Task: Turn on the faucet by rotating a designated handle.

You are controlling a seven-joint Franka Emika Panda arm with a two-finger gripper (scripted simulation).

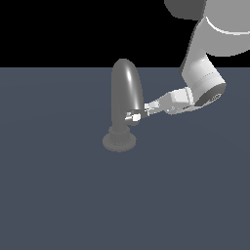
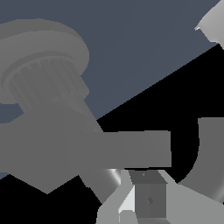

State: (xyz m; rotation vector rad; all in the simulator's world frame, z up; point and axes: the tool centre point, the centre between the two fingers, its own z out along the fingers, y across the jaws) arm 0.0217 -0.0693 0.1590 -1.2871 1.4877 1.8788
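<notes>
The dark grey faucet (image 1: 125,93) stands upright on its ribbed round base (image 1: 119,141) in the middle of the exterior view. Its small dark grey handle (image 1: 132,117) sticks out low on the side facing the exterior view's right. My gripper (image 1: 143,113) reaches in from that side, fingers together, and its tips touch the handle's end. In the wrist view the faucet (image 2: 87,148) fills the frame with the ribbed base (image 2: 39,83) close by. There the gripper (image 2: 148,194) appears shut, with the dull grey bar of the handle (image 2: 110,177) right in front of it and nothing between the fingers.
The faucet stands on a flat blue-grey floor (image 1: 58,195). The white arm (image 1: 200,78) comes down from the exterior view's upper right. Black background lies behind.
</notes>
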